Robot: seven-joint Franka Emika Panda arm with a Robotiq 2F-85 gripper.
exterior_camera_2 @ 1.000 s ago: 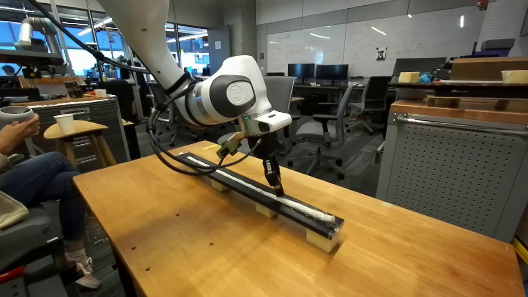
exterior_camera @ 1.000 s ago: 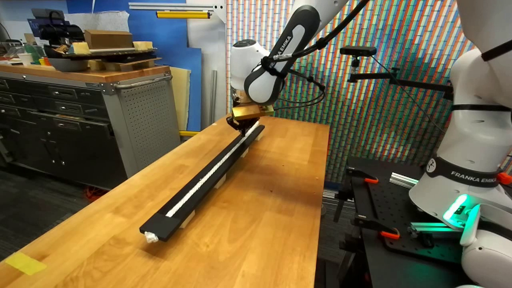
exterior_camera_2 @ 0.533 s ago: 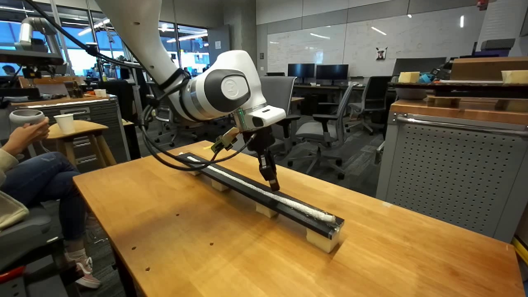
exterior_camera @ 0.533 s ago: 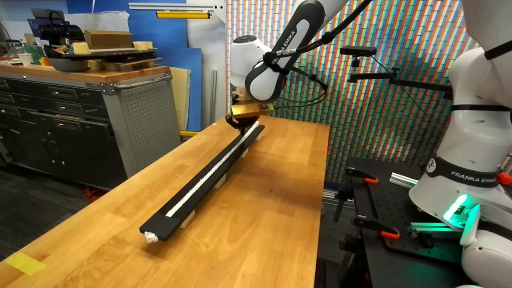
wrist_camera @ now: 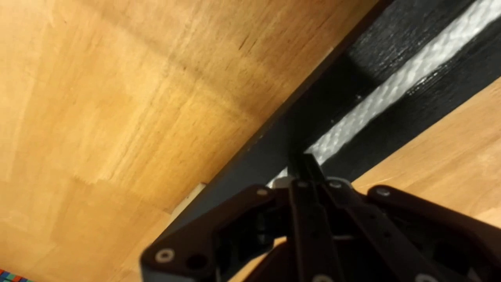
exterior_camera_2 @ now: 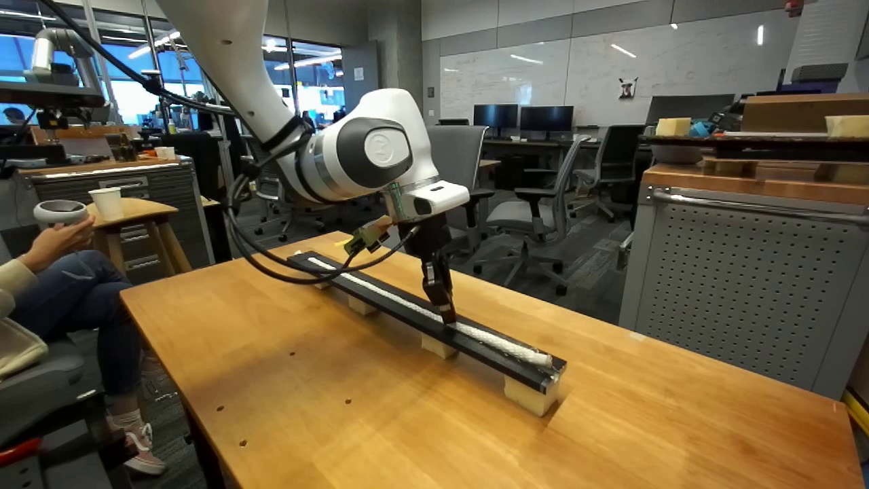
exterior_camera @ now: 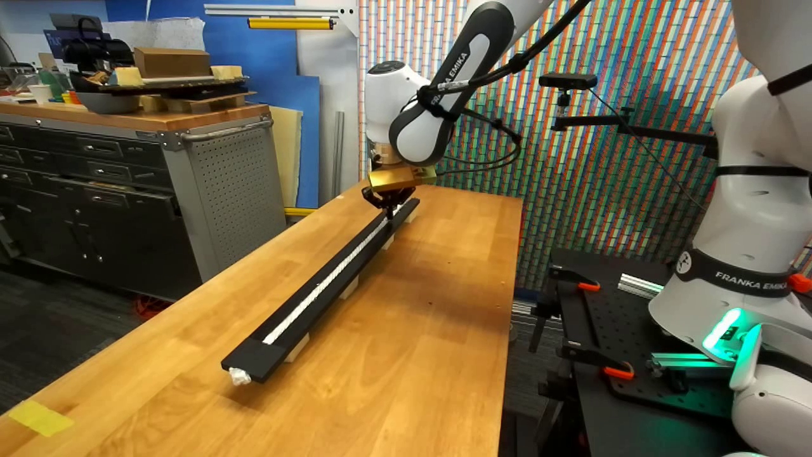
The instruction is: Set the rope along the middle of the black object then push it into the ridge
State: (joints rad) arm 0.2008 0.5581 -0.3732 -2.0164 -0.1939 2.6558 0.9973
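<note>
Honey-coloured wood makes up the desk (exterior_camera_2: 407, 407), and above it, along the middle of a long black bar (exterior_camera_2: 434, 327), lies the white rope (wrist_camera: 375, 105). At one end of the bar the rope stands proud of the black top; toward the opposite end it looks level and runs up to a solid black stretch, with a white tuft (exterior_camera: 240, 376) showing at the end face. The fingers (wrist_camera: 299, 168) are drawn together, their tips right at the rope and nearer the raised end; whether they press on it cannot be told. Four pale blocks (exterior_camera_2: 533, 395) hold the bar off the desk. Over the bar hangs a white and dark arm (exterior_camera_2: 380, 149) with looped black cables (exterior_camera: 550, 39). Past the tufted end, a yellow strip (exterior_camera: 41, 417) lies near the desk's edge. Farther out, in an exterior view, a seated person (exterior_camera_2: 68, 292) holds a grey handheld controller (exterior_camera_2: 60, 212) near a wooden stool (exterior_camera_2: 146, 212) bearing a white cup (exterior_camera_2: 106, 202), grey office chairs (exterior_camera_2: 523, 212) stand beyond the desk, and a brown box (exterior_camera_2: 808, 112) sits above a cabinet (exterior_camera_2: 747, 292) with a perforated side.
</note>
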